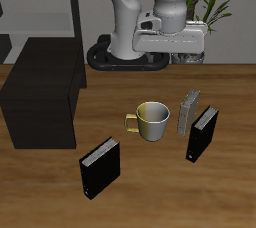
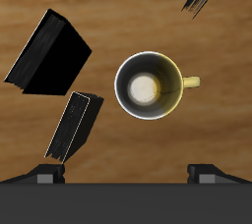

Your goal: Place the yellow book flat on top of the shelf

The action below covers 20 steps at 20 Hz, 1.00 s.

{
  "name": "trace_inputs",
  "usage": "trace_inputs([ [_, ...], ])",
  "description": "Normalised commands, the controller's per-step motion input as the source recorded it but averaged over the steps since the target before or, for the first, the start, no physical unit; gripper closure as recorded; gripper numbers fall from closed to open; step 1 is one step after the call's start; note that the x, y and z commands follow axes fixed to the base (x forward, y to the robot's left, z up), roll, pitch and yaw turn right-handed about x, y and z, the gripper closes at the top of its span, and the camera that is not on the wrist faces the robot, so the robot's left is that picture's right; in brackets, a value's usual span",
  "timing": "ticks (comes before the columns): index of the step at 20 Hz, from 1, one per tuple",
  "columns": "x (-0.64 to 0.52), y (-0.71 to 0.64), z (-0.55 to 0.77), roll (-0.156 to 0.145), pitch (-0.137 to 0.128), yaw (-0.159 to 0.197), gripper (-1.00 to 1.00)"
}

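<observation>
the hand [image 1: 187, 58] is hanging high above the desk [image 1: 150, 187], and in the exterior view its fingers are partly hiding behind the arm's body, so i cannot tell if they are apart or together; in the wrist view only two dark finger tips [image 2: 44, 175] are showing at the picture's edge, and nothing is lying between them. the yellow book [image 1: 188, 113] is standing upright on the desk just beside a black book [image 1: 203, 134], and it is showing mostly its greyish edge, so its yellow cover is hard to make out. i am counting two black books: the second black book [image 1: 99, 167] is standing nearer the desk's front edge. one mug [image 1: 152, 121] is standing between the books, and it is looking empty inside [image 2: 149, 84]. the shelf [image 1: 40, 105] is sitting well apart from the yellow book, its side is cut off by the picture's edge, and its top is carrying nothing.
</observation>
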Motion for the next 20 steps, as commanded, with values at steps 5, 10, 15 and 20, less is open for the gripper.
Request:
trace_inputs([
  [5, -0.01, 0.40, -0.19, 0.009, -0.025, 0.020, -1.00],
  [10, 0.01, 0.29, -0.15, 0.017, -0.064, 0.006, -1.00],
  [15, 0.07, 0.17, -0.20, -0.008, 0.009, -0.023, -1.00],
  [20, 0.09, 0.19, -0.17, -0.015, -0.020, -0.016, -1.00],
])
